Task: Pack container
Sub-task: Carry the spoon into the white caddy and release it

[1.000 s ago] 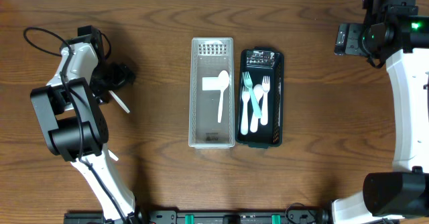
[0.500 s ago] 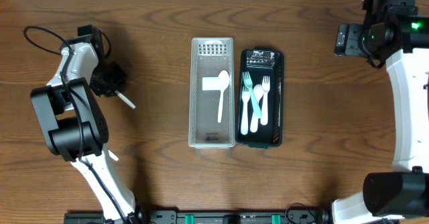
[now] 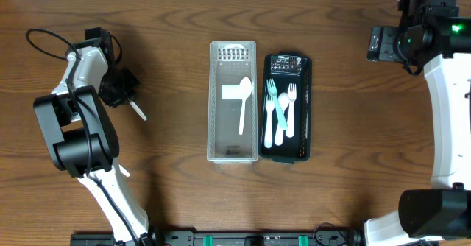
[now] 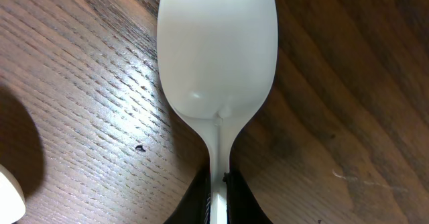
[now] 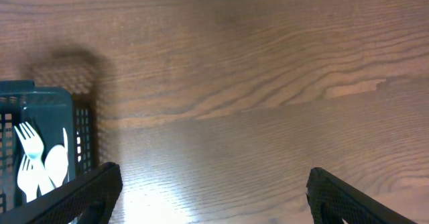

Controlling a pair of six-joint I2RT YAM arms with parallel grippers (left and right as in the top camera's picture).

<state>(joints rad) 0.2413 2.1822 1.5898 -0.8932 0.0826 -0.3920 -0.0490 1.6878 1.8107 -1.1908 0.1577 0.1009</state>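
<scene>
A white plastic spoon [image 4: 216,56] lies bowl-up on the wooden table at the far left, also seen from overhead as the spoon [image 3: 138,112]. My left gripper [image 4: 218,207] is shut on its thin handle, one black finger on each side, and appears from overhead as the left gripper [image 3: 126,97]. A clear basket [image 3: 217,128] at the table's middle holds a white spoon [image 3: 243,99] and a white card. Beside it a black basket [image 3: 305,113] holds white and teal forks and spoons. My right gripper [image 5: 214,197] hangs open over bare wood at the far right, nothing between its fingers.
The black basket's corner [image 5: 40,96] shows at the left of the right wrist view. A rounded white edge [image 4: 8,187] sits at the lower left of the left wrist view. A black cable [image 3: 44,40] loops behind the left arm.
The left gripper's jaws have closed onto the spoon's handle. The spoon shifted slightly on the table. The right arm has not moved.
</scene>
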